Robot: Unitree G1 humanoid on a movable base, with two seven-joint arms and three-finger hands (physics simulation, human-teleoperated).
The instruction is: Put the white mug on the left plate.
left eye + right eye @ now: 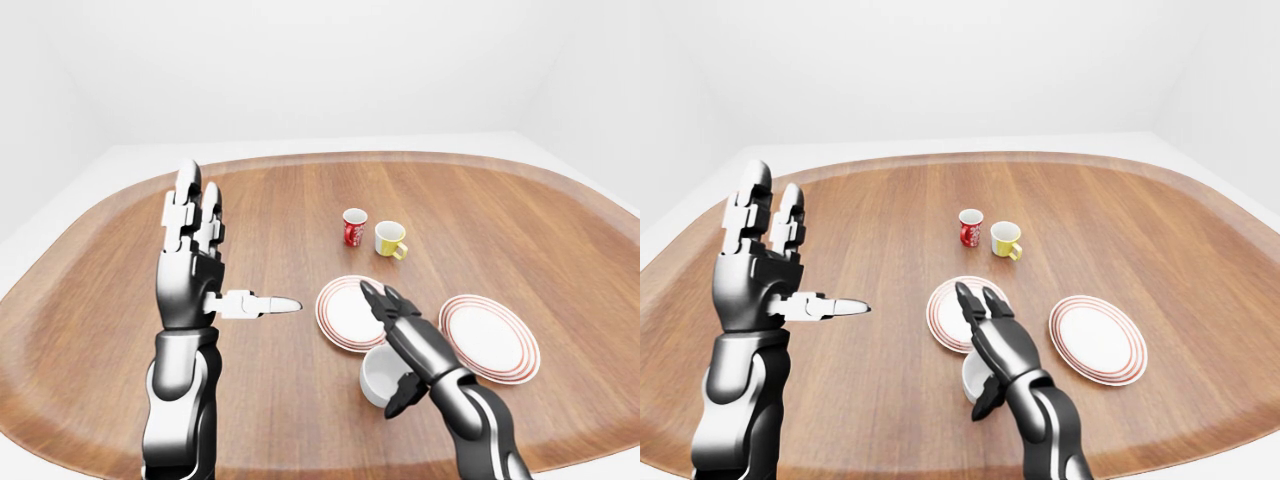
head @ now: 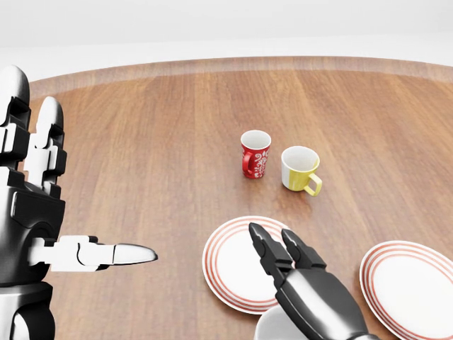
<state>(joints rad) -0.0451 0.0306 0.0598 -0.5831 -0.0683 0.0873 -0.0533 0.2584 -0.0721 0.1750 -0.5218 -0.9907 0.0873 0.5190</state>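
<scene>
Nearest the camera, the right robot hand [image 1: 392,318] reaches in from the lower right, palm down, its two long fingers stretched straight over the white mug [image 1: 383,375] and their tips above the far rim of the left plate [image 1: 340,312]. The left-eye view shows the mug upright on the wooden worktop [image 1: 280,215], just below that plate, with the thumb hanging beside the mug's right wall; whether thumb and mug touch cannot be told. The robot hand is spread wide, not closed round the mug. In the head view a good part of the mug's top shows at the bottom edge, partly hidden by the dark hand. To the right lies the right plate [image 1: 490,336], also white with red rings. At the left of each view, the left robot hand [image 1: 195,250] is raised upright above the worktop, fingers extended and thumb pointing sideways to the right, holding nothing. Farther up the worktop, well apart from the plates, stand a red mug [image 2: 255,154] and a yellow mug [image 2: 301,170], close together.
</scene>
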